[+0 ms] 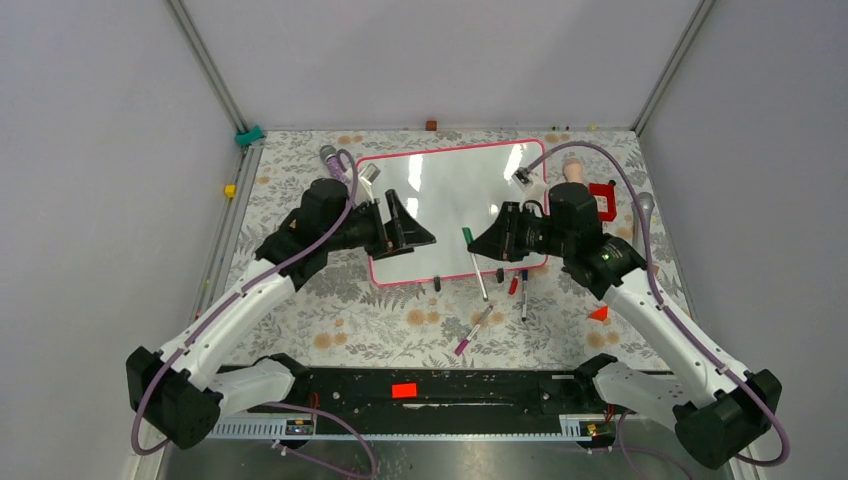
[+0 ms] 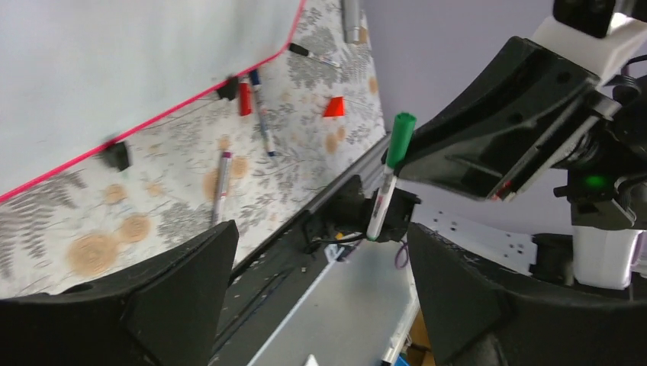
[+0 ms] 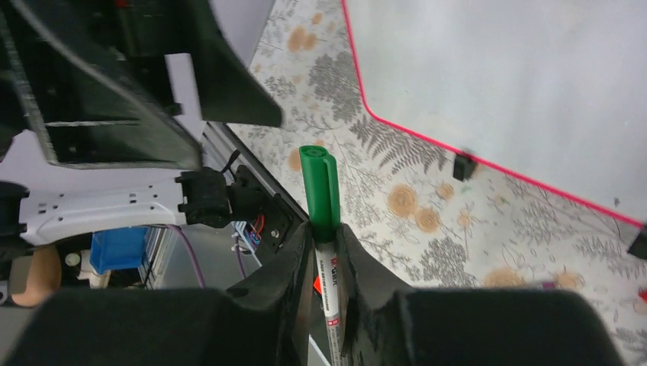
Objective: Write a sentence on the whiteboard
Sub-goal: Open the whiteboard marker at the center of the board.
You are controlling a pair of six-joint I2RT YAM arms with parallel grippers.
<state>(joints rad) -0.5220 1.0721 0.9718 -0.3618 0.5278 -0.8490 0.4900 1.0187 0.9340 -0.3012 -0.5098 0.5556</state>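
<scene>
The whiteboard (image 1: pixel 450 195), glossy white with a thin pink-red frame, lies flat on the flowered table; it also shows in the left wrist view (image 2: pixel 114 61) and the right wrist view (image 3: pixel 519 84). My right gripper (image 1: pixel 474 247) is shut on a white marker with a green cap (image 1: pixel 468 238), held over the board's near edge. The cap sticks out past the fingertips in the right wrist view (image 3: pixel 320 191). My left gripper (image 1: pixel 415 225) is open and empty, facing the right one across a small gap. The left wrist view shows the marker (image 2: pixel 391 171) just beyond its fingers.
Loose markers lie in front of the board: a purple one (image 1: pixel 474 330) and red and blue ones (image 1: pixel 518 288). Black clips (image 1: pixel 437 284) sit by the board's near edge. A red box (image 1: pixel 602 200) and a red triangle (image 1: pixel 599 313) are on the right.
</scene>
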